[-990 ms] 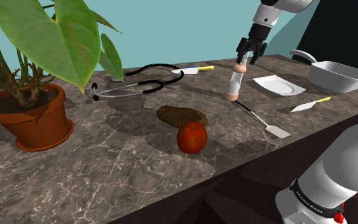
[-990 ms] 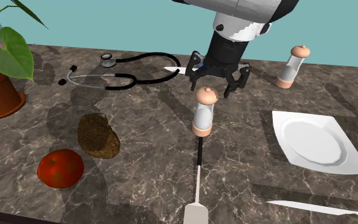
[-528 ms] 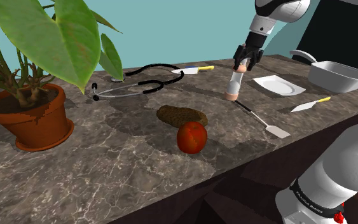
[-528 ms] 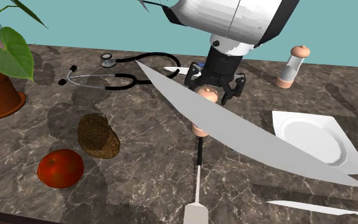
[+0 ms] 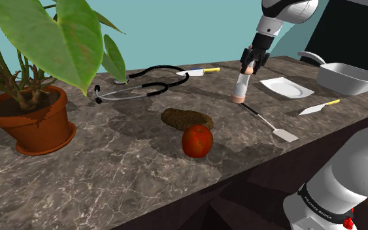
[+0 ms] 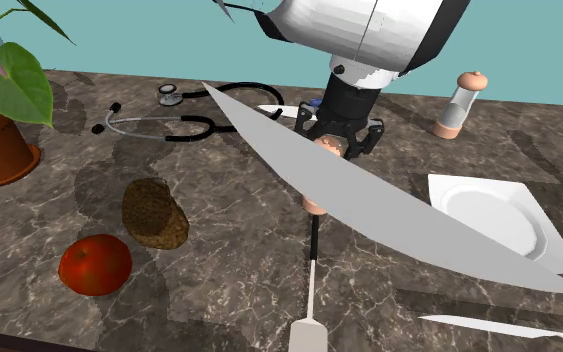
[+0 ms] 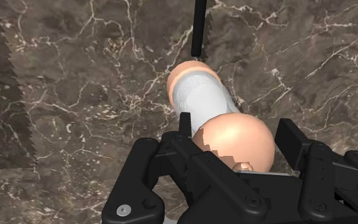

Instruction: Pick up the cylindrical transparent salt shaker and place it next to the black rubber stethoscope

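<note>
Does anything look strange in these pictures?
Yes: in the second exterior view a pale grey wedge slants across the counter from the stethoscope to the plate, covering the salt shaker's middle. It resembles no real object.

I saw the salt shaker [image 5: 240,87] [image 7: 199,95] standing upright on the dark marbled counter [image 5: 110,160]; it had a clear cylindrical body between a peach base and a rounded peach cap; the stethoscope [image 5: 159,89] [image 6: 194,119] lay flat near the counter's back edge, black tubing looped, silver ear tubes spread, well apart from the shaker, toward the shoulder view's left.
</note>
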Action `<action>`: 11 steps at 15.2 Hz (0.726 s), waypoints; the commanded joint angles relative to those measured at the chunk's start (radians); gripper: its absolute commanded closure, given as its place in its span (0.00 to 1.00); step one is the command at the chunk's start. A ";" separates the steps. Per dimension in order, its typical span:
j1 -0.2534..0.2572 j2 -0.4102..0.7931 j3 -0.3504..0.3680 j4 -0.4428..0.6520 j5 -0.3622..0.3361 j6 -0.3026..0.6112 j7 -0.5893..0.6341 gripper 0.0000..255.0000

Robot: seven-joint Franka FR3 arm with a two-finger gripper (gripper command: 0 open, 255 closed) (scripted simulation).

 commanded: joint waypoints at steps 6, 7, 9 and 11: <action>0.000 0.000 0.000 0.000 0.000 0.000 0.000 1.00; 0.000 0.000 0.000 0.000 0.000 0.000 0.000 1.00; 0.000 0.000 0.000 0.000 0.000 0.000 0.000 1.00; 0.000 -0.003 0.001 0.023 -0.002 -0.026 0.004 1.00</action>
